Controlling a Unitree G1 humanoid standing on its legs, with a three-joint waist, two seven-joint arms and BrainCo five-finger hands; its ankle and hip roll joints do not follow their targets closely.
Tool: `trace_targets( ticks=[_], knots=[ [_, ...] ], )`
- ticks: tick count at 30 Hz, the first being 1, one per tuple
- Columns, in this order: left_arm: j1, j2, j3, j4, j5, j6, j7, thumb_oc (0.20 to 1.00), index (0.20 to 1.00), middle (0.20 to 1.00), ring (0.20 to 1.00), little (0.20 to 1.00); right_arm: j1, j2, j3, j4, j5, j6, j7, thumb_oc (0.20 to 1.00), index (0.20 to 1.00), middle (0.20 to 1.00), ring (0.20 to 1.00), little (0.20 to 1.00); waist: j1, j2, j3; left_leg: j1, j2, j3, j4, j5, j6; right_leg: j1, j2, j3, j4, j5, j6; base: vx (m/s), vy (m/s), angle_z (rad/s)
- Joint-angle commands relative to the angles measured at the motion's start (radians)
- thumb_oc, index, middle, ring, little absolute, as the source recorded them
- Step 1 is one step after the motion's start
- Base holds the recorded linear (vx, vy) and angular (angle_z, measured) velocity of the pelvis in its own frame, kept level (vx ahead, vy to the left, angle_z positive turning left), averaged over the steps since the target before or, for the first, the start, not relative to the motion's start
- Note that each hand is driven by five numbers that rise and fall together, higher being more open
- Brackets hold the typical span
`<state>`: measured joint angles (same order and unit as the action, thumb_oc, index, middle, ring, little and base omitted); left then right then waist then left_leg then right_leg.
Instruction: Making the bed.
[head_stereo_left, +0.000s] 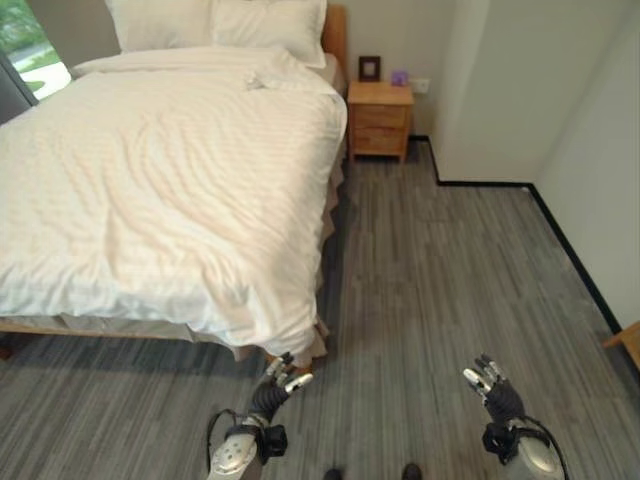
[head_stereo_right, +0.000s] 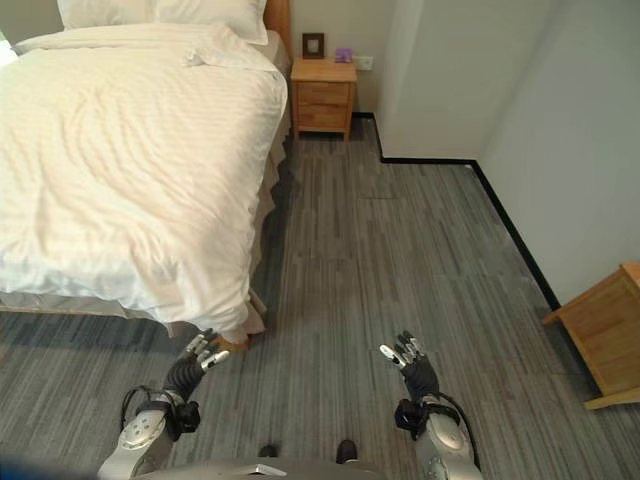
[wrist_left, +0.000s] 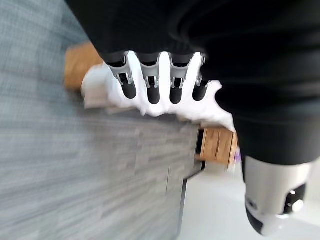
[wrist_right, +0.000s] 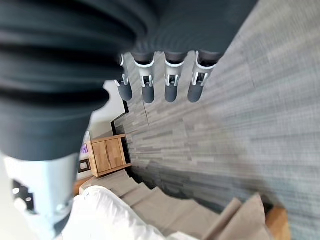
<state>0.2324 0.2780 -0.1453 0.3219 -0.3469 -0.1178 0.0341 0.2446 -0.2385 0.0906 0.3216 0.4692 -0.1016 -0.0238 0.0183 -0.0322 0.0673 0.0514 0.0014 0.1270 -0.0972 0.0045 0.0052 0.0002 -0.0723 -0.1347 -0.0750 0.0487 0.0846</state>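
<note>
A bed with a white duvet (head_stereo_left: 160, 170) spread over it takes up the left of the eye views, and two white pillows (head_stereo_left: 215, 25) lie at its head. The duvet's near corner (head_stereo_left: 285, 335) hangs down over the bed's foot corner. My left hand (head_stereo_left: 275, 388) is held low just in front of that corner, fingers relaxed and empty, not touching the cloth. My right hand (head_stereo_left: 493, 385) hovers over the floor to the right, open and empty too. In the left wrist view the fingers (wrist_left: 150, 85) point at the white duvet corner (wrist_left: 165, 107).
A wooden nightstand (head_stereo_left: 380, 118) with a small picture frame (head_stereo_left: 369, 68) stands by the bed's head against the far wall. Another wooden piece of furniture (head_stereo_right: 605, 330) stands by the right wall. Grey plank floor (head_stereo_left: 430, 280) lies between the bed and the walls.
</note>
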Motion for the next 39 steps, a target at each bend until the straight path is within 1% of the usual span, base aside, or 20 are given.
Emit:
trace_targets(
  ticks=[1,3,5,7,8,11,12,14,15,16,18,19,20,22,24,25,26,31,34,39],
  knots=[
    [-0.095,0.008,0.012,-0.049,-0.048,-0.049,0.021,1.0,1.0,1.0,1.0,1.0,-0.07,-0.03,0.029,-0.093,0.009,-0.058,-0.014,1.0,1.0,1.0,1.0,1.0,-0.008,-0.016,0.032,0.019,-0.002,0.047,0.013,-0.017,0.005,-0.086,-0.015,-0.017,0.21,-0.007,0.059,-0.09,0.005,-0.35],
    [-0.107,0.021,-0.001,-0.03,-0.016,-0.035,0.003,1.0,1.0,1.0,1.0,1.0,-0.073,-0.033,0.038,-0.085,-0.009,-0.052,-0.003,1.0,1.0,1.0,1.0,1.0,-0.01,-0.013,0.041,0.023,0.005,0.058,0.014,-0.02,0.007,-0.099,-0.028,-0.033,0.249,-0.001,0.068,-0.06,-0.042,-0.22],
    [-0.114,0.042,-0.001,-0.038,0.02,-0.029,0.008,1.0,1.0,1.0,1.0,1.0,-0.072,-0.027,0.047,-0.079,-0.018,-0.038,0.0,1.0,1.0,1.0,1.0,1.0,-0.013,-0.007,0.054,0.028,0.021,0.061,0.016,-0.017,0.003,-0.12,-0.061,-0.017,0.287,0.018,0.077,-0.03,-0.135,-0.13],
    [-0.125,0.035,0.011,-0.028,-0.034,-0.036,0.016,1.0,1.0,1.0,1.0,1.0,-0.064,-0.025,0.046,-0.08,-0.033,-0.034,-0.002,1.0,1.0,1.0,1.0,1.0,-0.015,-0.005,0.05,0.038,0.049,0.054,0.011,-0.013,-0.012,-0.109,-0.118,0.012,0.259,0.051,0.081,0.04,-0.244,-0.05],
    [-0.125,0.035,0.011,-0.028,-0.034,-0.037,0.016,1.0,1.0,1.0,1.0,1.0,-0.064,-0.025,0.046,-0.08,-0.034,-0.034,-0.002,1.0,1.0,1.0,1.0,1.0,-0.015,-0.005,0.051,0.039,0.049,0.053,0.011,-0.013,-0.012,-0.108,-0.118,0.012,0.259,0.051,0.082,0.05,-0.247,-0.07],
    [-0.137,0.027,0.017,-0.007,-0.055,-0.038,0.036,1.0,1.0,1.0,1.0,1.0,-0.077,-0.012,0.037,-0.074,-0.014,-0.039,-0.025,1.0,1.0,1.0,1.0,1.0,-0.011,-0.012,0.044,0.046,0.082,0.062,0.01,-0.009,-0.038,-0.101,-0.167,0.022,0.212,0.079,0.094,0.06,-0.316,-0.22],
    [-0.142,0.03,0.013,-0.006,-0.057,-0.036,0.036,1.0,1.0,1.0,1.0,1.0,-0.082,-0.013,0.03,-0.082,0.008,-0.043,-0.026,1.0,1.0,1.0,1.0,1.0,-0.011,-0.021,0.041,0.044,0.112,0.055,0.01,0.004,-0.062,-0.079,-0.142,0.036,0.165,0.031,0.097,0.1,-0.509,-0.14],
    [-0.136,0.031,0.014,0.006,-0.055,-0.034,0.024,1.0,1.0,1.0,1.0,1.0,-0.083,-0.023,0.029,-0.066,0.004,-0.042,-0.019,1.0,1.0,1.0,1.0,1.0,-0.008,-0.028,0.033,0.041,0.156,0.055,0.011,0.041,-0.096,-0.048,-0.104,0.024,0.113,0.011,0.082,0.1,-0.559,0.07],
    [-0.141,0.02,0.008,0.004,-0.096,-0.027,0.008,1.0,1.0,1.0,1.0,1.0,-0.075,-0.056,0.002,-0.075,-0.006,-0.047,-0.023,1.0,1.0,1.0,1.0,1.0,-0.007,-0.026,0.043,0.003,0.196,0.04,0.066,0.102,-0.118,-0.023,-0.072,-0.002,0.095,0.0,0.058,0.05,-0.423,0.09],
    [-0.141,0.02,0.008,0.003,-0.097,-0.027,0.008,1.0,1.0,1.0,1.0,1.0,-0.074,-0.057,0.002,-0.075,-0.006,-0.047,-0.022,1.0,1.0,1.0,1.0,1.0,-0.01,-0.025,0.043,-0.001,0.197,0.036,0.069,0.102,-0.119,-0.022,-0.071,-0.006,0.093,0.0,0.057,0.01,-0.408,0.23],
    [-0.133,0.003,-0.008,0.005,-0.126,-0.014,-0.028,1.0,1.0,1.0,1.0,1.0,-0.065,-0.085,-0.03,-0.053,-0.005,-0.051,-0.024,1.0,1.0,1.0,1.0,1.0,-0.014,-0.028,0.057,-0.056,0.211,0.013,0.181,0.147,-0.121,0.001,-0.062,-0.035,0.081,-0.005,0.031,0.02,-0.269,0.56],
    [-0.128,0.002,-0.018,0.0,-0.117,-0.005,-0.038,1.0,1.0,1.0,1.0,1.0,-0.062,-0.092,-0.049,-0.04,0.0,-0.047,-0.033,1.0,1.0,1.0,1.0,1.0,-0.013,-0.032,0.063,-0.076,0.199,-0.004,0.211,0.155,-0.116,0.013,-0.063,-0.045,0.072,-0.006,0.023,0.03,-0.234,0.46],
    [-0.118,-0.002,-0.027,-0.001,-0.109,-0.002,-0.046,1.0,1.0,1.0,1.0,1.0,-0.067,-0.092,-0.067,-0.025,0.025,-0.045,-0.039,1.0,1.0,1.0,1.0,1.0,-0.011,-0.036,0.066,-0.095,0.168,-0.034,0.23,0.138,-0.109,0.023,-0.065,-0.046,0.058,-0.004,0.021,0.04,-0.198,0.32],
    [-0.088,-0.017,-0.04,-0.006,-0.122,0.009,-0.054,1.0,1.0,1.0,1.0,1.0,-0.07,-0.056,-0.1,-0.006,0.172,-0.055,-0.036,1.0,1.0,1.0,1.0,1.0,-0.009,-0.042,0.063,-0.12,0.112,-0.058,0.229,0.104,-0.098,0.042,-0.067,-0.042,0.033,0.003,0.02,0.07,-0.177,0.11],
    [-0.062,-0.02,-0.051,-0.011,-0.126,0.022,-0.07,1.0,1.0,1.0,1.0,1.0,-0.054,-0.035,-0.11,0.007,0.24,-0.056,-0.017,1.0,1.0,1.0,1.0,1.0,-0.006,-0.046,0.054,-0.122,0.056,-0.052,0.196,0.067,-0.08,0.052,-0.06,-0.037,0.016,0.008,0.02,0.1,-0.124,0.05],
    [-0.055,-0.011,-0.064,-0.022,-0.114,0.025,-0.078,1.0,1.0,1.0,1.0,1.0,-0.046,-0.034,-0.106,0.009,0.221,-0.055,-0.021,1.0,1.0,1.0,1.0,1.0,-0.003,-0.046,0.045,-0.124,0.008,-0.062,0.165,0.041,-0.063,0.051,-0.047,-0.023,0.003,0.011,0.019,0.12,-0.078,0.07],
    [-0.064,-0.006,-0.074,-0.029,-0.105,0.021,-0.077,1.0,1.0,1.0,1.0,1.0,-0.049,-0.03,-0.096,0.015,0.214,-0.061,-0.021,1.0,1.0,1.0,1.0,1.0,0.0,-0.035,0.039,-0.122,-0.021,-0.091,0.111,0.053,-0.055,0.042,-0.026,-0.008,-0.008,0.014,0.02,0.1,-0.015,-0.06],
    [-0.105,0.006,-0.098,-0.025,-0.076,0.009,-0.074,1.0,1.0,1.0,1.0,1.0,-0.049,-0.026,-0.047,0.007,0.117,-0.052,-0.016,1.0,1.0,1.0,1.0,1.0,-0.018,-0.021,0.027,-0.084,-0.017,-0.071,0.063,0.048,-0.029,0.047,-0.005,0.012,-0.012,-0.001,0.018,0.05,0.063,-0.35],
    [-0.128,0.025,-0.1,-0.03,-0.047,-0.004,-0.067,1.0,1.0,1.0,1.0,1.0,-0.042,-0.006,-0.032,-0.001,0.134,-0.051,0.01,1.0,1.0,1.0,1.0,1.0,-0.025,-0.026,0.026,-0.062,-0.028,-0.07,0.05,0.035,-0.015,0.057,-0.009,0.024,-0.002,-0.015,0.021,0.09,0.094,0.01],
    [-0.138,0.023,-0.061,-0.006,-0.058,-0.012,-0.036,1.0,1.0,1.0,1.0,1.0,-0.063,-0.01,0.003,0.0,0.087,-0.042,0.016,1.0,1.0,1.0,1.0,1.0,-0.012,-0.029,0.033,-0.046,-0.037,-0.056,0.051,0.015,0.002,0.045,-0.019,0.056,0.037,-0.023,0.027,0.07,0.1,-0.21]
  ],
)
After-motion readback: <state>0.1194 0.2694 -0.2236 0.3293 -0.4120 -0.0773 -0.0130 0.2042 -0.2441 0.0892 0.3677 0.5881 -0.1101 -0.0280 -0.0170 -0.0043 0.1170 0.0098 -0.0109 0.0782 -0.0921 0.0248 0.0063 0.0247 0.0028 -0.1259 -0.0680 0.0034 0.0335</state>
